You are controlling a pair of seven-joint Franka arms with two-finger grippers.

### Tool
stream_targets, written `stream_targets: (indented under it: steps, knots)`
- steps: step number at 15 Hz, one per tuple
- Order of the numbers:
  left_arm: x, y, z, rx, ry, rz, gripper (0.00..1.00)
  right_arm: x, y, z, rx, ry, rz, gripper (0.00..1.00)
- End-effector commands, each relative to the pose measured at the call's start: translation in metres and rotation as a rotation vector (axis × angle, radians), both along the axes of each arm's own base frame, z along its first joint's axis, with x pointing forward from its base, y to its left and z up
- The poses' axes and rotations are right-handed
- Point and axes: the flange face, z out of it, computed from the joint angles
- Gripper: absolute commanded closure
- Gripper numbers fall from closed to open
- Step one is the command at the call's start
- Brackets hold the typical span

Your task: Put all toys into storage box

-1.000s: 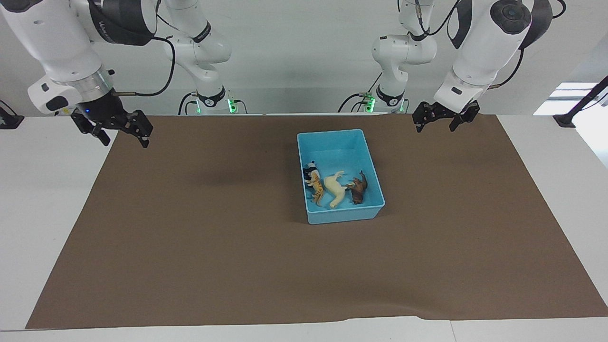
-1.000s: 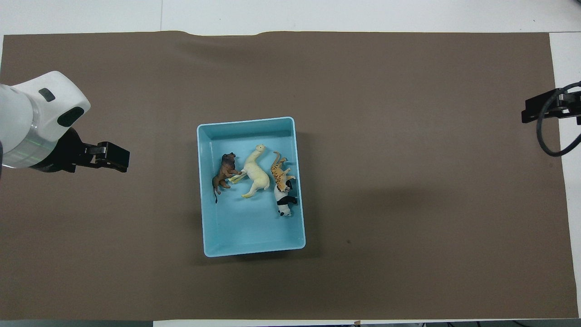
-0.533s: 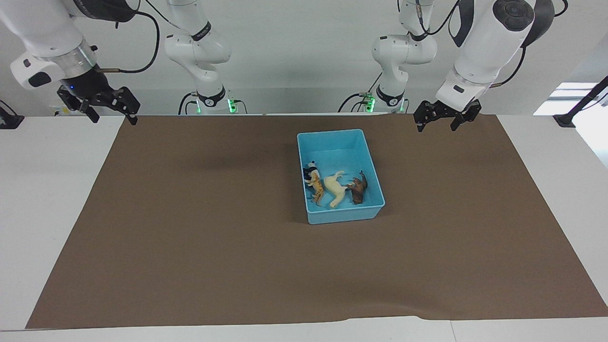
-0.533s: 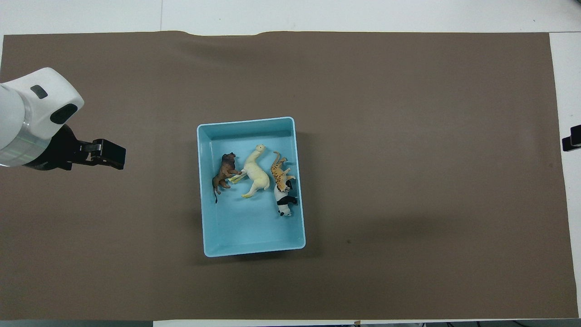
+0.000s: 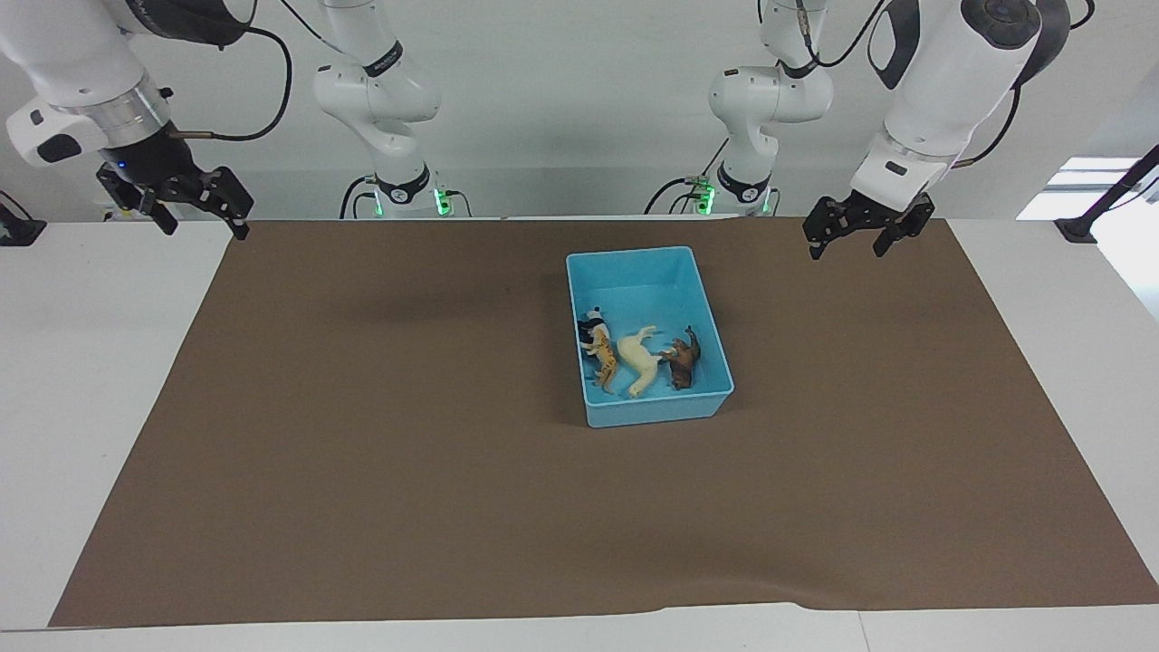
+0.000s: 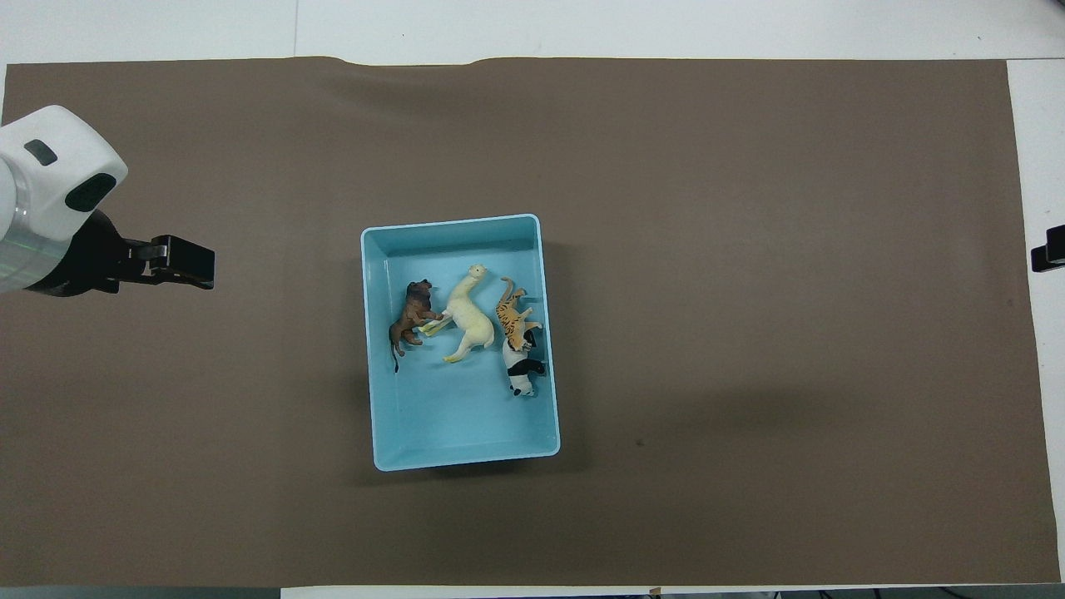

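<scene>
Near the middle of the mat's side at the right arm's end, the right gripper (image 5: 177, 201) is hanging in the air with its fingers spread wide and nothing between them. The brown mat (image 5: 380, 435) is lying flat over the white table (image 5: 90, 362). Around the middle of the mat, closer to the robots' edge, the storage box (image 5: 634, 263) is sitting with all four toys lying inside it, gathered in the half farther from the robots. The panda (image 5: 591, 326) is touching the tiger (image 5: 605, 362) against the wall toward the right arm's end; the cream horse (image 5: 639, 360) is lying beside them, and the brown animal (image 5: 684, 359) beside that. Near the middle of the mat's side at the left arm's end, the left gripper (image 5: 856, 232) is hovering, wide open and empty too.
</scene>
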Motion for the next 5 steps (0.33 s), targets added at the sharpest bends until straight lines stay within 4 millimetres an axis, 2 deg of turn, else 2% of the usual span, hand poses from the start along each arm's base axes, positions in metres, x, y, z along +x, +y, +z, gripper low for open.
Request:
stream_targets:
  steps: [1,5]
  knots:
    - [0.0025,0.0089,0.0001,-0.009,-0.01,-0.001,0.0,-0.0059,-0.0002,0.0005,-0.003,-0.016,0.005,0.0]
    - [0.0002,0.0006,0.006,0.007,0.005,-0.02,0.0,-0.006,-0.0002,0.0011,-0.003,-0.016,0.007,0.0]
